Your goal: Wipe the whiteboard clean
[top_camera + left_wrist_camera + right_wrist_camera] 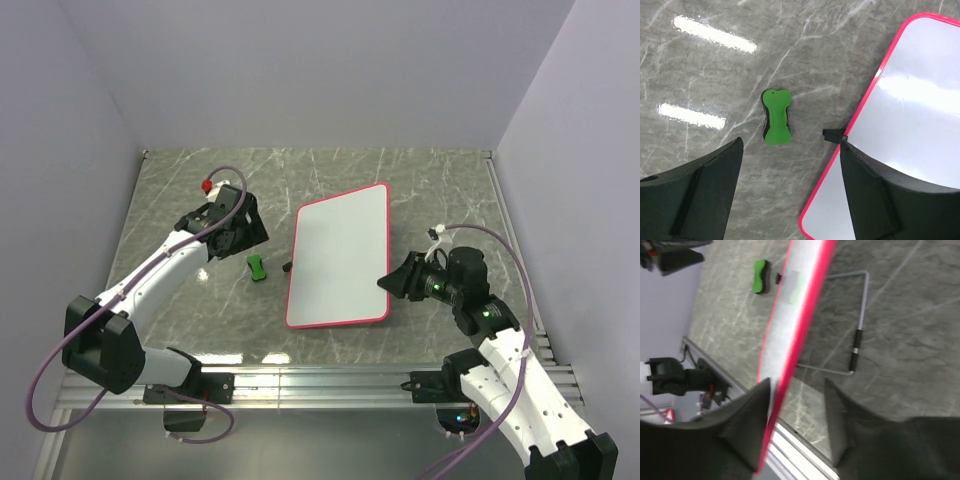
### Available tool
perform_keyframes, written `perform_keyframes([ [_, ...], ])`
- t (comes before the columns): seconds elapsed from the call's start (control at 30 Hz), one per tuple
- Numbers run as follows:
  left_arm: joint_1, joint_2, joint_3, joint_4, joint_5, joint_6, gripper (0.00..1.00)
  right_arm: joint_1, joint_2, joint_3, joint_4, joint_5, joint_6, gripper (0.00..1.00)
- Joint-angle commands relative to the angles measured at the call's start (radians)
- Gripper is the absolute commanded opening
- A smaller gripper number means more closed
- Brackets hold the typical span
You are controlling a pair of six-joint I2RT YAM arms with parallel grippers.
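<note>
We reckon erasing's done: pink-framed white rectangular whiteboard (340, 255) looks clean. Left tool (790, 147) released above green bone-shaped eraser (777, 117) at nine o'clock; right tool (796, 382) unclenched, straddling the rim.

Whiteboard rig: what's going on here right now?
The left end effector hangs open above the green eraser, which lies on the table beside the whiteboard. It grips nothing. The right end effector is open, with its fingers on either side of the whiteboard's right edge. No marks show on the whiteboard.
</note>
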Motion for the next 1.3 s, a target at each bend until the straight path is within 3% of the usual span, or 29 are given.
perform_keyframes([
  [0.0,-0.004,-0.038,0.024,-0.018,-0.018,0.032,0.82,0.007,-0.003,0.003,0.102,-0.051,0.010,0.42],
  [0.2,-0.004,-0.038,0.005,-0.001,-0.020,0.036,0.82,0.008,0.004,0.045,0.083,-0.062,0.016,0.00],
  [0.53,-0.004,-0.014,-0.001,0.036,-0.019,0.039,0.81,0.008,0.050,0.331,-0.108,-0.008,-0.065,0.00],
  [0.87,-0.004,-0.023,-0.025,0.056,-0.020,0.053,0.81,0.008,0.198,0.737,-0.281,0.006,-0.116,0.00],
  [1.0,-0.004,-0.043,-0.053,0.060,-0.025,0.061,0.81,0.007,0.253,0.824,-0.364,-0.011,-0.161,0.00],
  [1.27,-0.004,-0.075,-0.090,0.071,-0.023,0.061,0.82,0.008,0.264,0.822,-0.477,0.021,-0.298,0.00],
])
